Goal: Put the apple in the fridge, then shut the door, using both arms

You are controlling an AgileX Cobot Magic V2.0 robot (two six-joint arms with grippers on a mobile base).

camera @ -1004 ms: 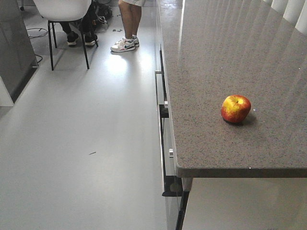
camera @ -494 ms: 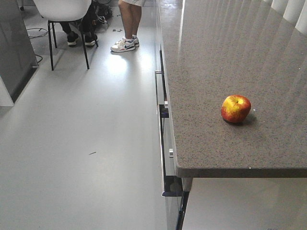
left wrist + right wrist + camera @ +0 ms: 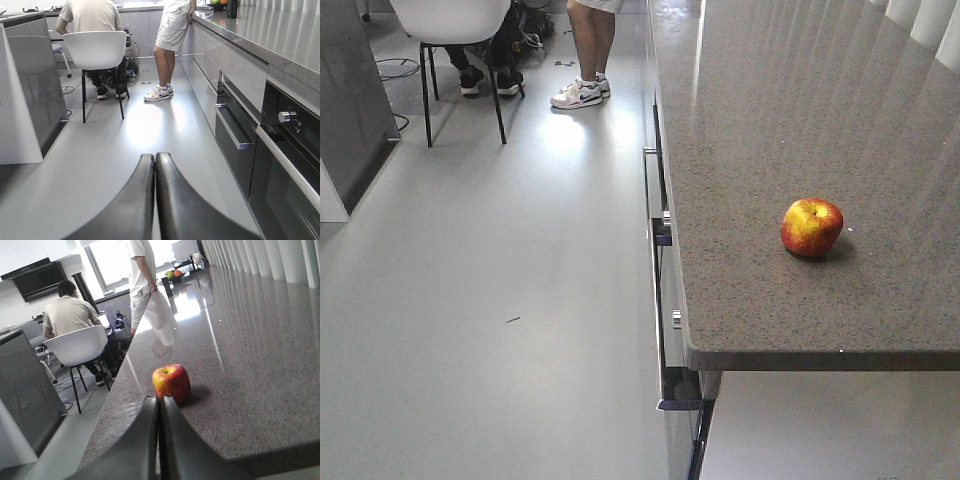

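- Two grippers in view, each through its own wrist camera: left gripper (image 3: 154,159) has its fingers pressed together with nothing between them, and so does the right gripper (image 3: 160,402).
- Apple (image 3: 811,227) sits on the counter (image 3: 770,110), near the front corner and back from both edges. In the right wrist view it lies just ahead of the shut fingertips, not touching them.
- Apple: round, glossy skin, red with yellow patches, dimpled top. The base looks slightly flattened, so it rests steady.
- Counter: grey speckled stone, polished enough to mirror the window light. It looks hard and slick.
- Risk: if the right fingers advance shut, they push the apple instead of gripping it. On that smooth top it likely rolls or skids.
- Risk: a roll toward the near corner means a drop to the floor (image 3: 500,300) and a bruised fruit.
- Risk: curved waxy skin may squirt out of a pinch placed off-centre.
- A tall dark grey panel (image 3: 350,100) stands across the aisle. I cannot tell if it is the fridge or its door.
- Risk: a white chair (image 3: 95,50) and a standing person (image 3: 170,30) occupy the aisle, so the carrying path is tight.
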